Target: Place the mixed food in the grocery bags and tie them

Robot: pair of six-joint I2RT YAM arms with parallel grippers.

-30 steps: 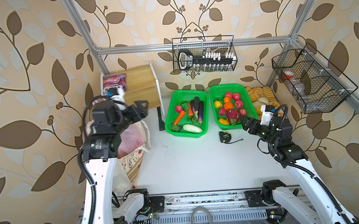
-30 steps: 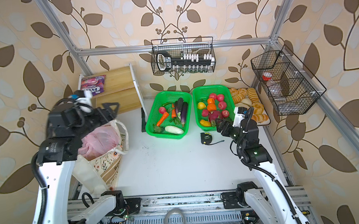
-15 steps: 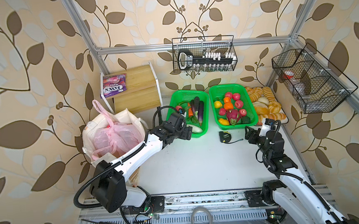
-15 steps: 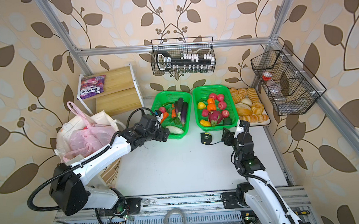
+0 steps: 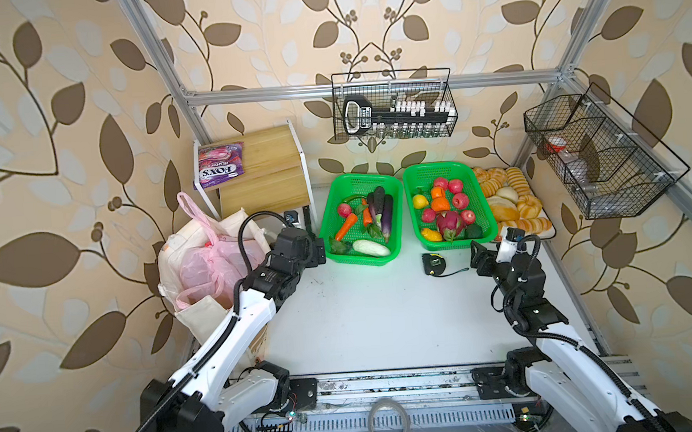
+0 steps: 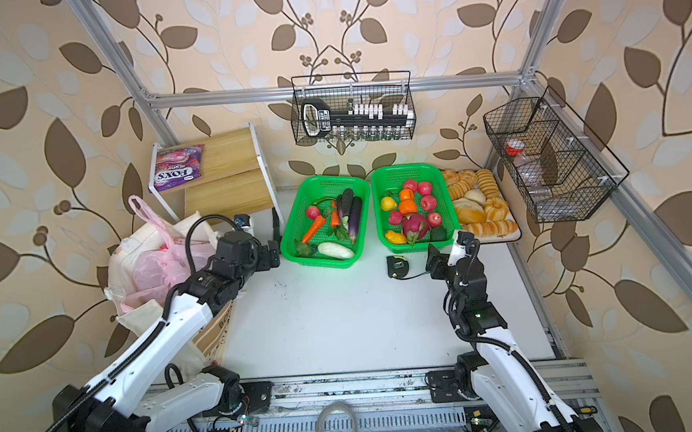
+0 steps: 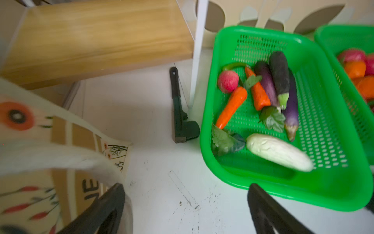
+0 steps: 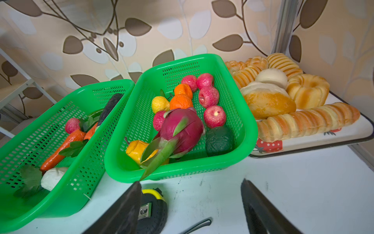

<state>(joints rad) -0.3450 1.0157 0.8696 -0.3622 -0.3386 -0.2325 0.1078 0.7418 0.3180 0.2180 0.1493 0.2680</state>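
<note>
The grocery bags stand at the table's left edge in both top views. The pink plastic bag (image 5: 210,272) (image 6: 154,272) sits bulging inside the cream canvas tote (image 5: 174,254) (image 6: 122,257), one pink handle loop sticking up. The mixed food is hidden. My left gripper (image 5: 317,250) (image 6: 272,253) hangs open and empty between the tote and the left green basket. In the left wrist view its fingers (image 7: 105,206) frame bare table, the tote (image 7: 40,141) beside one of them. My right gripper (image 5: 478,253) (image 8: 190,202) is open and empty next to a tape measure (image 8: 153,210).
Two green baskets (image 5: 364,257) (image 5: 454,242) of toy vegetables and fruit line the back, with a bread tray (image 5: 545,232) to their right. A wooden shelf (image 5: 266,168) holds a purple FOX'S packet (image 5: 220,171). A black tool (image 7: 178,113) lies by the shelf leg. Wire baskets (image 5: 391,113) hang on the walls.
My left arm dropped from above the bags to table height by the left basket, uncovering the bags, and its jaws widened. My right arm drew back a little from the right basket.
</note>
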